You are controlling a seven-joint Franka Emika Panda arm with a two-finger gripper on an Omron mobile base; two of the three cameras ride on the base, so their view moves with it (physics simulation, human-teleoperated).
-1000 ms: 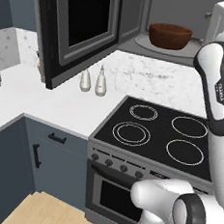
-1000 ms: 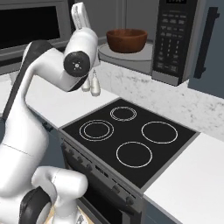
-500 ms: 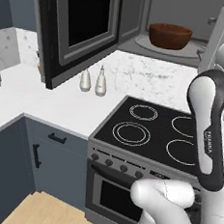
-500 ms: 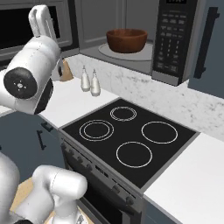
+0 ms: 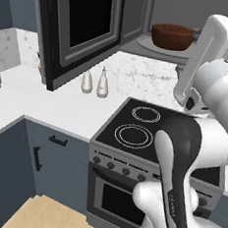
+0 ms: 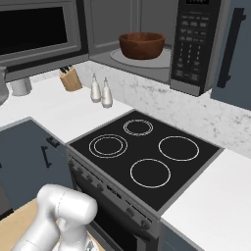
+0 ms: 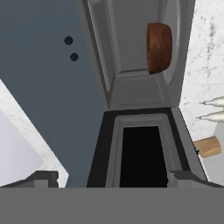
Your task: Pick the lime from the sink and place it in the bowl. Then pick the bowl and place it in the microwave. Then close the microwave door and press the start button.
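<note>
- Brown and wood-like, the bowl (image 5: 172, 36) sits on the round glass tray inside the microwave (image 6: 147, 29), up beyond the end effector (image 7: 113, 177) in the hand view.
- Whether the lime lies in it is hard to say; the rim hides the inside.
- Swung wide on its side hinge, the microwave door (image 5: 79, 29) stands open, its black glass window straight ahead of the end effector but well away from it.
- Finger tips (image 7: 41, 178) stand far apart with nothing between them (the hand view is rolled, so the bowl appears on its side).
- Two small shakers (image 6: 100, 90) stand side by side on the white bench (image 6: 59, 110), off to the right of the end effector in the hand view.
- Beside them sits a tan knife block (image 6: 71, 79).
- Below the microwave, a black stovetop (image 6: 147, 152) with four ring burners lies between stretches of bench.
- White arm links (image 5: 209, 71) rise in front of the microwave's right side in the left base view.
</note>
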